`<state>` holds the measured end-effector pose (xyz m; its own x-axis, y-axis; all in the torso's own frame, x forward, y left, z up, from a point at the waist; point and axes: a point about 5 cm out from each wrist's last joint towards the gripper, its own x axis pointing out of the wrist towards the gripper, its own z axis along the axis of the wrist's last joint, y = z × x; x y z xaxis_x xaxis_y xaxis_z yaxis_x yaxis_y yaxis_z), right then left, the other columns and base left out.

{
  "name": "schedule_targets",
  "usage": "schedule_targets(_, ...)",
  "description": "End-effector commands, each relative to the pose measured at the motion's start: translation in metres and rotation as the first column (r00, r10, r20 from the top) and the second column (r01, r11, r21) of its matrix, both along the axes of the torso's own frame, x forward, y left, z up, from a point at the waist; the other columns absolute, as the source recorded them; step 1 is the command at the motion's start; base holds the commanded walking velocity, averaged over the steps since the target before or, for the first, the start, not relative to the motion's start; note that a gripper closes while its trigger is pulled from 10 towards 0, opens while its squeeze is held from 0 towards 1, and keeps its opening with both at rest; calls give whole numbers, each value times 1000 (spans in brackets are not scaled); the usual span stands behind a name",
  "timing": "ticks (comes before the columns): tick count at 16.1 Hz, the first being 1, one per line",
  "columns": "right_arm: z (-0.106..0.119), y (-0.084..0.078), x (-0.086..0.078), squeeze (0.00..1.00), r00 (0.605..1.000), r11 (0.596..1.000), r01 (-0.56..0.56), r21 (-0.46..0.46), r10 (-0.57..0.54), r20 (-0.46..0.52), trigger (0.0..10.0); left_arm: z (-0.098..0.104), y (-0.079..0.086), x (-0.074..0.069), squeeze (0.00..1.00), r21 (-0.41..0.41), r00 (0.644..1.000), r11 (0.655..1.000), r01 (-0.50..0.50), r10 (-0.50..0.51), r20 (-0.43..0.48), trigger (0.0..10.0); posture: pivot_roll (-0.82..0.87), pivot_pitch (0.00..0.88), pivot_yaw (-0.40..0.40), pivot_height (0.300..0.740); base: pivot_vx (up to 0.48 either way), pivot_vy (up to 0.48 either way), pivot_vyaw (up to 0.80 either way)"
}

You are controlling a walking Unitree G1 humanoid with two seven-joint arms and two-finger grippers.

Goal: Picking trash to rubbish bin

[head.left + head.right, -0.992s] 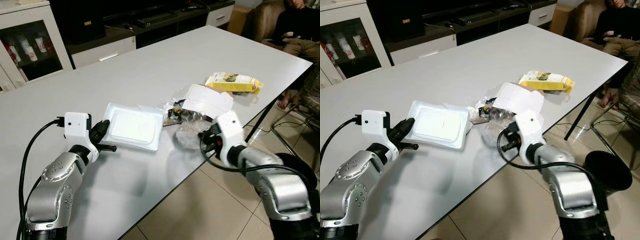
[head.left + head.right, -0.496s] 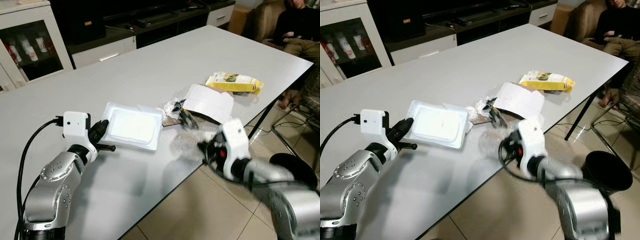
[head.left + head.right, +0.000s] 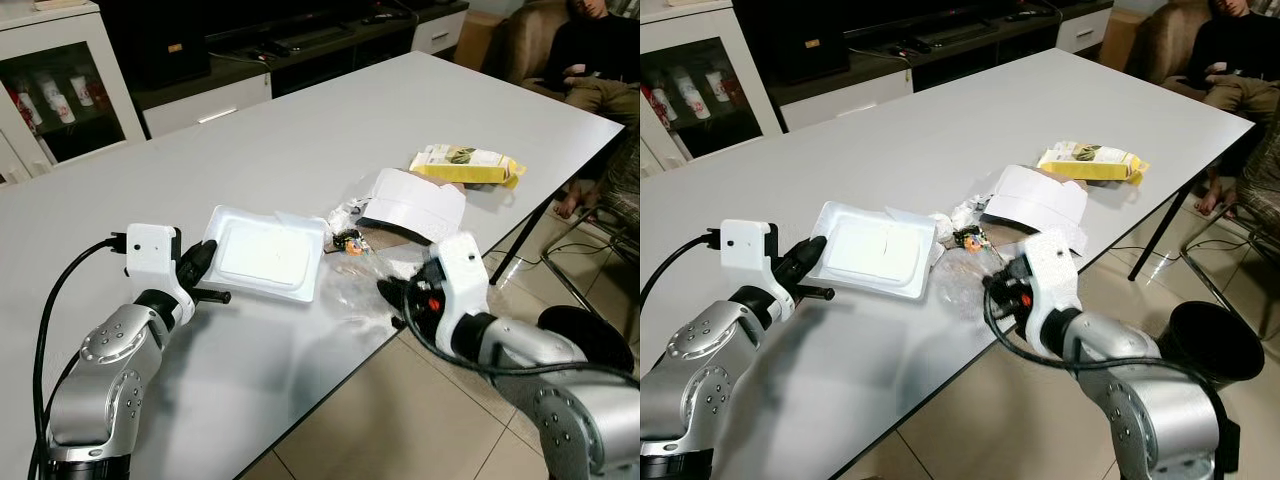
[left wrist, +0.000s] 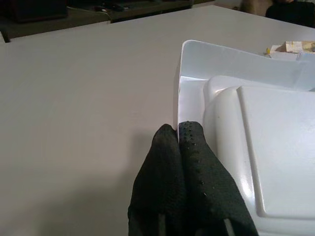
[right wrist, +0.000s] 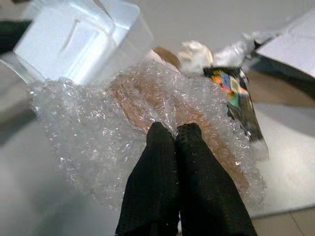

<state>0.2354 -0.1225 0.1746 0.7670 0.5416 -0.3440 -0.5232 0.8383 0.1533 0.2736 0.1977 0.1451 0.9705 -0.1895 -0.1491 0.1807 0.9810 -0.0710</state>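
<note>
A clear sheet of bubble wrap [image 3: 352, 284] hangs above the table near its front edge, and my right gripper [image 5: 175, 129] is shut on it. Just behind it lie a small colourful wrapper [image 3: 350, 240], a crumpled tissue [image 3: 344, 212] and a white folded paper [image 3: 415, 205]. A white foam tray [image 3: 262, 252] is held above the table to the left. My left gripper [image 4: 177, 130] is shut, its tips gripping the tray's left rim. A black rubbish bin [image 3: 1215, 340] stands on the floor at the right, below the table.
A yellow snack packet [image 3: 465, 165] lies near the table's right edge [image 3: 540, 210]. A person sits on a sofa [image 3: 600, 50] at the far right. A glass-front cabinet [image 3: 60, 85] and a low TV unit stand behind the white table [image 3: 300, 130].
My right gripper has moved the bubble wrap a little leftward and toward the front edge, away from the pile, uncovering the colourful wrapper. The left arm and tray have stayed put.
</note>
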Motion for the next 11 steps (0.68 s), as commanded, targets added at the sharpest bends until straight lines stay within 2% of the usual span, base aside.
schedule_targets(1, 7, -1, -1, 0, 1000, 1000, 10, 12, -10, 22, 0, 7, 1, 1, 0, 11, 1000, 1000, -7, 7, 25, 0, -57, 0, 17, 740, 0, 0, 0)
schedule_targets(4, 11, -1, 2, 0, 999, 1000, 23, 19, -24, 39, 0, 7, 0, 1, 0, 8, 1000, 1000, -11, 11, 29, 0, -57, 0, 16, 740, 0, 0, 0)
schedule_targets(9, 20, -4, 11, 0, 988, 994, 93, 60, -100, 121, 0, 12, -2, 3, 0, 3, 999, 1000, -15, 15, 48, 0, -53, 0, 12, 740, 0, 0, 0)
schedule_targets(11, 25, -9, 16, 0, 971, 987, 143, 67, -153, 184, 0, 16, -5, 5, 0, -3, 998, 1000, -14, 14, 65, 0, -53, 0, 13, 740, 0, 0, 0)
